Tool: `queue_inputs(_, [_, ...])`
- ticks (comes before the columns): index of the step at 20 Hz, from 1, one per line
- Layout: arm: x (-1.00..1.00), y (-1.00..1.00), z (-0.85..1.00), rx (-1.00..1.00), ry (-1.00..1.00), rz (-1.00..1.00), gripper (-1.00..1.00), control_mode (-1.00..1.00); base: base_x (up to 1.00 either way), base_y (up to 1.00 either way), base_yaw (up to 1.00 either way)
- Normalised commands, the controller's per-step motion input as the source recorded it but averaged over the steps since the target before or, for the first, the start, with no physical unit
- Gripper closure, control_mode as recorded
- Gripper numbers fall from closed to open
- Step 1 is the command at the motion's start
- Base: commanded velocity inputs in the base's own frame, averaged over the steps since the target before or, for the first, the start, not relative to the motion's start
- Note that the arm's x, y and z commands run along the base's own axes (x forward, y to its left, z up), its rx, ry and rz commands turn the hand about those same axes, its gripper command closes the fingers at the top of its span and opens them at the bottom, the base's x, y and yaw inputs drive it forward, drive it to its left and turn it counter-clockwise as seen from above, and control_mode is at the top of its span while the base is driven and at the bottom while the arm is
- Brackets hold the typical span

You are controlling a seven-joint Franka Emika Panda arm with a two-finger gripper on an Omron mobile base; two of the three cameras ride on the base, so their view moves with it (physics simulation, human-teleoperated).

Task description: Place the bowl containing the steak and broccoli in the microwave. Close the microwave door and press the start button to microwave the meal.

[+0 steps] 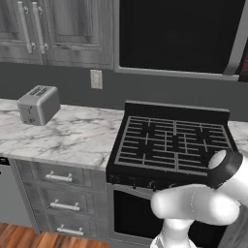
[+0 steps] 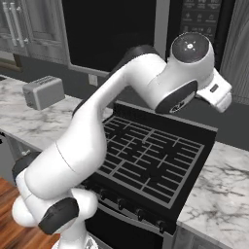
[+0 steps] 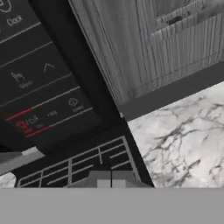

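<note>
The microwave (image 1: 179, 36) hangs above the stove, and its black glossy door (image 2: 112, 34) lies flat and closed. The bowl, the steak and the broccoli are hidden. My arm is raised at the microwave's right end, with the hand (image 2: 219, 95) just below the control panel (image 2: 199, 19). In the hand view the panel (image 3: 39, 87) is close by at the upper left. It has several dark keys, one of them with red marks (image 3: 28, 124). My gripper (image 3: 110, 180) is shut with nothing in it, its tips pressed together and a short way off the panel.
A black stove (image 1: 169, 140) with grates sits under the microwave. Marble counter (image 1: 63, 135) runs on both sides of it. A silver toaster (image 1: 38, 104) stands at the left. Grey wood cabinets (image 3: 166, 39) flank the microwave.
</note>
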Motion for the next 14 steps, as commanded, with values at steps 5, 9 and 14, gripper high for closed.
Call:
queue_inputs(5, [0.0,-0.12,-0.13,0.87,-0.6,-0.04,1.0,-1.0,0.0,0.0,0.0])
queue_inputs(9, [0.0,0.05,-0.37,0.73,-0.72,-0.19,1.0,-1.0,0.0,0.0,0.0])
queue_inputs(14, [0.0,0.49,-0.05,0.4,-0.42,-0.3,1.0,-1.0,0.0,0.0,0.0])
